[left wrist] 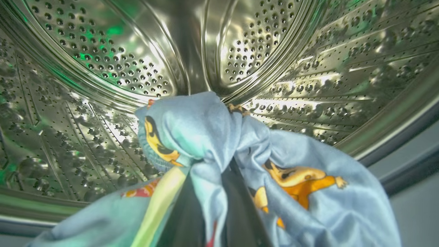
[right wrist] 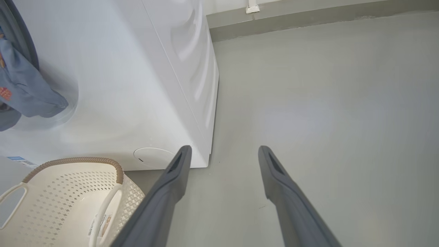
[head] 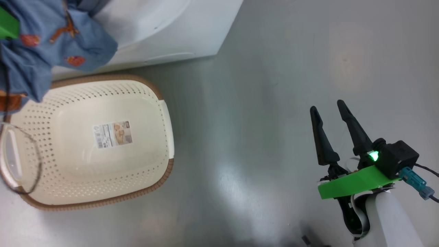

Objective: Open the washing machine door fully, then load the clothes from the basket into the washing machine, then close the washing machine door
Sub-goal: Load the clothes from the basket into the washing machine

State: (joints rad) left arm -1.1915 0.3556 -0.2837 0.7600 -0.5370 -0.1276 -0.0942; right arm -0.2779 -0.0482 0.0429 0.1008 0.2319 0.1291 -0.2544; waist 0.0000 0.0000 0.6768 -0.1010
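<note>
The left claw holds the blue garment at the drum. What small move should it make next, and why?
Probably ease the left claw a little deeper into the perforated steel drum before opening. The light blue printed fabric garment is bunched around its fingers at the drum mouth, and part hangs outside above the cream-white perforated plastic basket.

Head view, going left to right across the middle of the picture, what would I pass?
Cream-white perforated plastic basket with a brown woven-look rim → bare glossy grey floor → right gripper, its two long dark fingers spread apart above a green bracket.
</note>
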